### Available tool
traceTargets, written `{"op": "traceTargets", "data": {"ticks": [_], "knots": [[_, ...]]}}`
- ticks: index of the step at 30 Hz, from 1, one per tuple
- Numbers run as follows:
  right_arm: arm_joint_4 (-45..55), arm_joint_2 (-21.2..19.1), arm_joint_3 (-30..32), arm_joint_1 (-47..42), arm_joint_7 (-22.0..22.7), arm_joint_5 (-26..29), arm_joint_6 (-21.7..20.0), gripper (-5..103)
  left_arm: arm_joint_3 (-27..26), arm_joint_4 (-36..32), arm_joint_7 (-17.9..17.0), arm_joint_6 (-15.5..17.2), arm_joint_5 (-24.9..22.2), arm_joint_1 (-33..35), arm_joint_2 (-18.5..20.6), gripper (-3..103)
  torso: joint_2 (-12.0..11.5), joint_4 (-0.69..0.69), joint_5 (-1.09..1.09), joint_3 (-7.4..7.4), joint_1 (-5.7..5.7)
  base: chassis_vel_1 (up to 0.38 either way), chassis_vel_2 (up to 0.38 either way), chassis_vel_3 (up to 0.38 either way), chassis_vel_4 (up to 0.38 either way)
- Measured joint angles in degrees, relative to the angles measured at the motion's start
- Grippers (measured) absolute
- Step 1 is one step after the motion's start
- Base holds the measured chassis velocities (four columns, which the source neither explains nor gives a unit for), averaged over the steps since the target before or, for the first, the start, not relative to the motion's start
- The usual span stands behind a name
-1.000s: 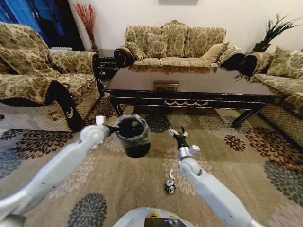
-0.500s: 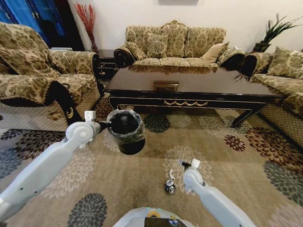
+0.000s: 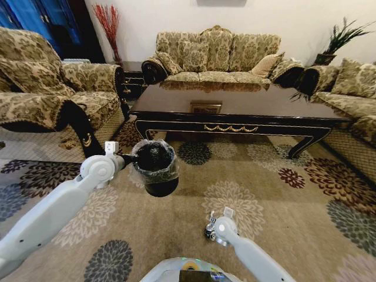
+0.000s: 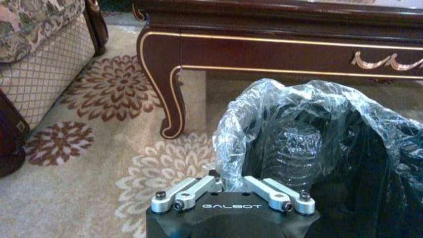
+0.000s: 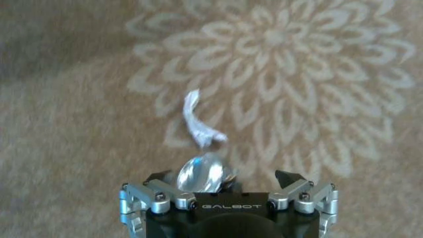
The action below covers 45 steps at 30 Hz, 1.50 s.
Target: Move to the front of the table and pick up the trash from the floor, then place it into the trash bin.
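Black plastic hangs from our left gripper [image 4: 231, 191]: its fingers pinch the lined rim of the trash bin [image 3: 155, 167], held off the carpet just in front of the table [image 3: 235, 106]. Inside it we make out a clear ribbed bottle [image 4: 294, 148], so part of the trash looks already binned. Our right gripper [image 5: 228, 186] sits low over the floor, spread wide, a silvery can-like piece [image 5: 198, 174] between its fingers but not yet gripped. Near it lies a white paper scrap [image 5: 198, 124], still to collect.
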Motion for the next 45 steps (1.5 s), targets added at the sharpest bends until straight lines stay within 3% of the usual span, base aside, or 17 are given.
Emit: {"op": "traceTargets", "data": {"ticks": [8,10,12,16,18,25,28,32,45], "knots": [[-3.94,2.1,-1.4,1.12,-1.69,-1.46,0.34,103,0.92,1.06,0.19,0.07,0.18,-0.89,-0.64,3,0.0,0.0,0.01,0.0,0.0,0.0,0.0,0.0,0.0],[-4.91,2.11,-1.41,1.39,-2.46,-1.94,0.87,95,1.04,1.29,0.21,0.08,0.22,-0.99,-0.89,3,0.0,0.0,0.0,0.0,0.0,0.0,0.0,0.0,0.0],[-5.43,2.12,-1.34,1.54,-2.89,-2.09,1.12,95,1.12,1.36,0.25,0.09,0.3,-0.99,-0.96,3,0.0,-0.01,0.01,0.0,0.0,0.0,0.0,0.0,0.0],[-6.18,2.04,-1.08,1.75,-3.82,-2.22,1.54,74,1.27,1.75,0.26,0.13,0.42,-1.09,-1.08,3,0.0,0.0,0.0,0.0,0.0,0.0,0.0,0.0,0.0],[-6.19,2.02,-1.06,1.74,-3.9,-2.21,1.56,74,1.31,1.84,0.26,0.13,0.43,-1.17,-1.09,3,0.0,0.0,0.0,0.0,0.0,0.0,0.0,0.0,0.0],[-6.12,1.89,-1.04,0.86,-4.49,-2.65,1.7,40,1.58,2.16,0.29,0.13,0.58,-1.52,-1.34,3,0.0,0.0,0.01,0.0,0.0,0.0,0.0,0.0,0.0],[-5.86,1.52,-1.13,0.55,-4.52,-2.89,1.73,35,1.6,2.2,0.29,0.13,0.68,-1.52,-1.36,3,0.0,0.0,0.01,0.0,0.0,0.0,0.0,0.0,0.0],[-4.87,0.62,-1.22,-0.09,-4.89,-3.48,1.89,19,1.6,2.24,0.3,0.12,0.84,-1.48,-1.45,3,0.0,0.0,0.02,0.0,0.0,0.0,0.0,0.0,0.0],[2.98,-3.11,0.25,-1.19,-4.73,-4.46,2.74,16,1.78,1.81,0.27,0.0,1.35,-0.38,-1.99,3,0.0,-0.01,0.02,0.01,0.0,0.0,0.0,0.0,0.0]]}}
